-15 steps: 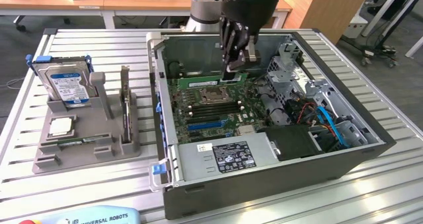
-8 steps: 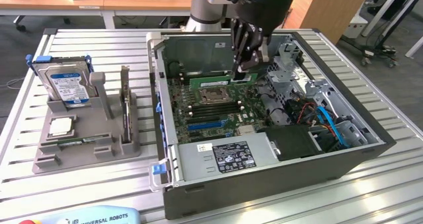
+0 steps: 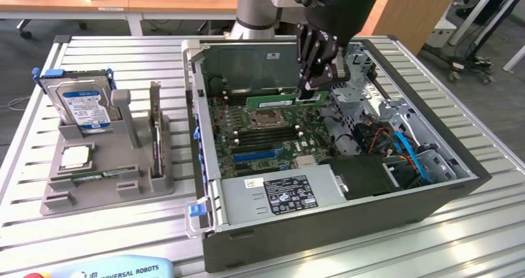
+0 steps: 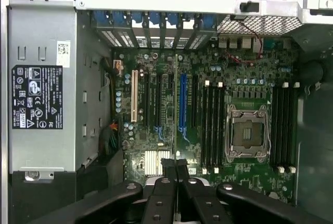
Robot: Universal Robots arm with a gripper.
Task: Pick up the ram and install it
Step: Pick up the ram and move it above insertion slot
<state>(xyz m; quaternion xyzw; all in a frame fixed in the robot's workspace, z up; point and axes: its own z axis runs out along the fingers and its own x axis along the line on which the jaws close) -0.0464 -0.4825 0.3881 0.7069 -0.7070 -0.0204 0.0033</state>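
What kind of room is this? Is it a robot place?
Probably a robotics lab or workshop: a robot arm with its pincer holding the ram inside an open computer case on a slatted metal table, with office desks behind.

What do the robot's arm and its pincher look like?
The arm is a smooth silver-grey tube with a light blue cap at a joint. The gripper is all black. It has two long, flat fingers built from linked bars and dotted with round silver bolts. They narrow to thin tips.
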